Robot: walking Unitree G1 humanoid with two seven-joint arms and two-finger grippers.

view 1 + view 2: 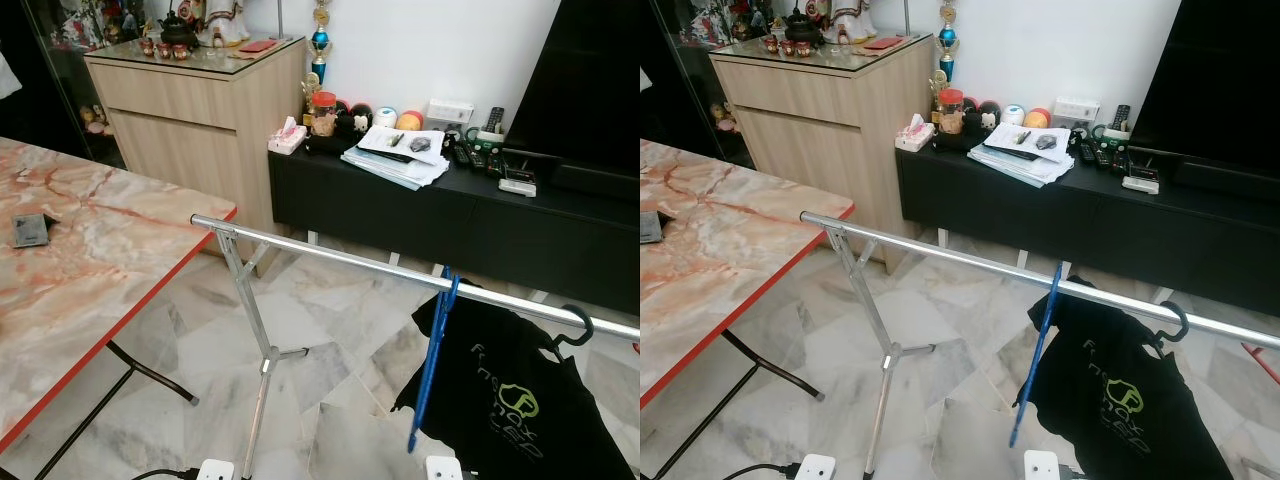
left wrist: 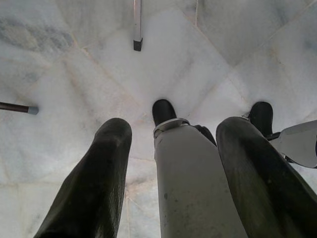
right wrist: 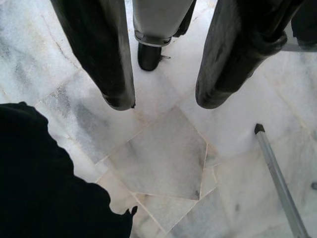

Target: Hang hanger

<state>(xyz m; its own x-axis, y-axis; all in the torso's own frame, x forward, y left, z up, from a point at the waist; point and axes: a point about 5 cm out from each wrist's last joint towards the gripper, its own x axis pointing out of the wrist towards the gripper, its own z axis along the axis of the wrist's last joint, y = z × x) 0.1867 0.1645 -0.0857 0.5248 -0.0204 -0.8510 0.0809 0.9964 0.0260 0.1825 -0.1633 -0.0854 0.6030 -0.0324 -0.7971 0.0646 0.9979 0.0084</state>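
A silver clothes rail (image 1: 330,253) runs across the room in front of me, standing on a folding leg (image 1: 258,370). A blue hanger (image 1: 432,360) hangs from the rail, seen edge-on. Just right of it, a black T-shirt (image 1: 510,400) with a green print hangs on a black hanger hook (image 1: 575,325). My left gripper (image 2: 176,126) hangs open over the marble floor, with my own leg and foot below it. My right gripper (image 3: 166,101) is open too, pointing down at the floor beside the black shirt's cloth (image 3: 44,183). Neither holds anything.
A marble-topped table (image 1: 90,270) with a red edge stands at my left, a dark flat object (image 1: 32,229) on it. Behind are a wooden cabinet (image 1: 190,110) and a black low bench (image 1: 420,215) with papers and remotes. White blocks (image 1: 215,470) are close in front of me, above the floor.
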